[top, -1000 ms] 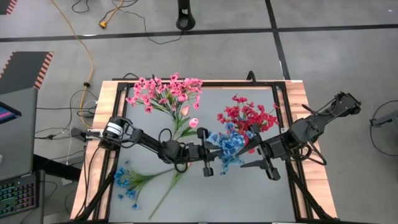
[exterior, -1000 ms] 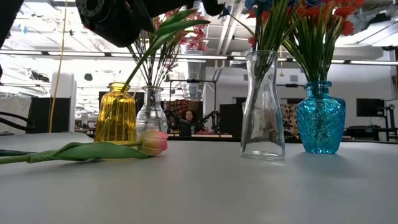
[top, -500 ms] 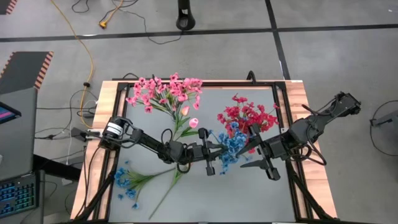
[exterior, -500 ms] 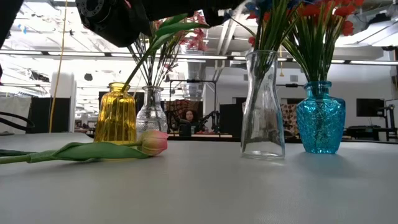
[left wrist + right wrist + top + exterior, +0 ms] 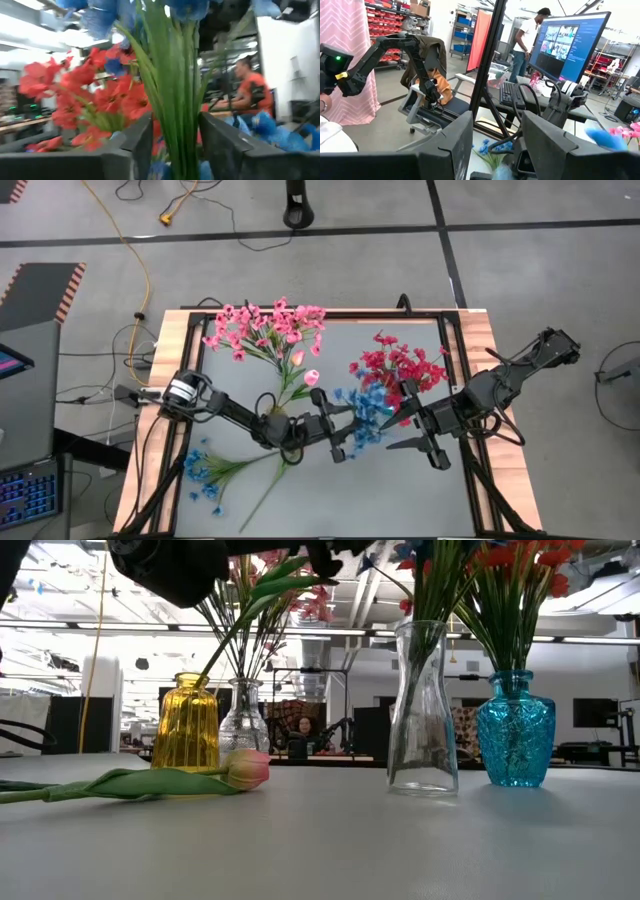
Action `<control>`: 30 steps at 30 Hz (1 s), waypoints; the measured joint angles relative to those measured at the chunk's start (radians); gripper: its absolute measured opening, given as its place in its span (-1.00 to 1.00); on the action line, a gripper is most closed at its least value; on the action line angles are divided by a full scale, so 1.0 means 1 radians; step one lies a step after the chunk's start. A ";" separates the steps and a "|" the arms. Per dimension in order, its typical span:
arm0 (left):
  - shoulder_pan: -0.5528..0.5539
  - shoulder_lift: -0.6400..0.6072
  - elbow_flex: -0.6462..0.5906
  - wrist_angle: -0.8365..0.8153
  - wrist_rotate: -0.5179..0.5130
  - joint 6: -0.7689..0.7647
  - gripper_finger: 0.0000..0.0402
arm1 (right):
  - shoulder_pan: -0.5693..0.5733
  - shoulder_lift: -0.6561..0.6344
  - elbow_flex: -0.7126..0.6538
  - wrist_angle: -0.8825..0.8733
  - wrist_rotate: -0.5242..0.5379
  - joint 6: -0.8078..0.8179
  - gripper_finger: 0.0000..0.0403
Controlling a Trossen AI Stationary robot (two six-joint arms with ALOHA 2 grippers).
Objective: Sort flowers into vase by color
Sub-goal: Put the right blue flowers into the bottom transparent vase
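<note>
left gripper (image 5: pixel 337 427), at table centre, has its fingers parted around green stems of the blue flowers (image 5: pixel 366 412) standing in a clear vase (image 5: pixel 423 708), red flowers (image 5: pixel 398 366) at one o'clock, right gripper (image 5: pixel 425 442) open at three o'clock.

The left arm reached across the table, its left gripper (image 5: pixel 338 430) with fingers apart. The right gripper (image 5: pixel 427 438) hovered nearby, apparently parted and empty.
</note>
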State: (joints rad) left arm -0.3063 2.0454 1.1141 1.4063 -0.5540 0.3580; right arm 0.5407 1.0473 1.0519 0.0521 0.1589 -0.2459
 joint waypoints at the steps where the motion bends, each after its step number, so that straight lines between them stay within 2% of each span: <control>1: -0.006 0.000 0.000 -0.002 -0.024 0.015 -0.20 | 0.000 0.000 0.000 0.000 0.000 0.001 -0.03; 9: -0.056 -0.015 0.000 -0.010 -0.185 0.102 0.16 | 0.000 0.000 0.000 0.000 0.000 0.002 -0.03; 15: -0.113 -0.082 0.000 -0.092 -0.368 0.109 0.24 | 0.000 0.000 0.000 0.001 0.000 0.002 -0.03; 18: -0.141 -0.130 0.000 -0.235 -0.438 0.091 0.24 | 0.000 0.000 0.000 0.001 0.000 0.001 -0.03; 21: -0.170 -0.184 0.000 -0.431 -0.454 0.033 0.24 | 0.000 0.000 0.000 0.001 0.000 0.002 -0.03; 30: -0.262 -0.376 0.000 -0.974 -0.445 -0.332 0.24 | 0.000 0.000 0.000 0.000 0.000 0.001 -0.03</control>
State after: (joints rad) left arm -0.5679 1.6693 1.1145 0.4318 -0.9989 0.0259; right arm 0.5408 1.0473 1.0519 0.0525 0.1589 -0.2447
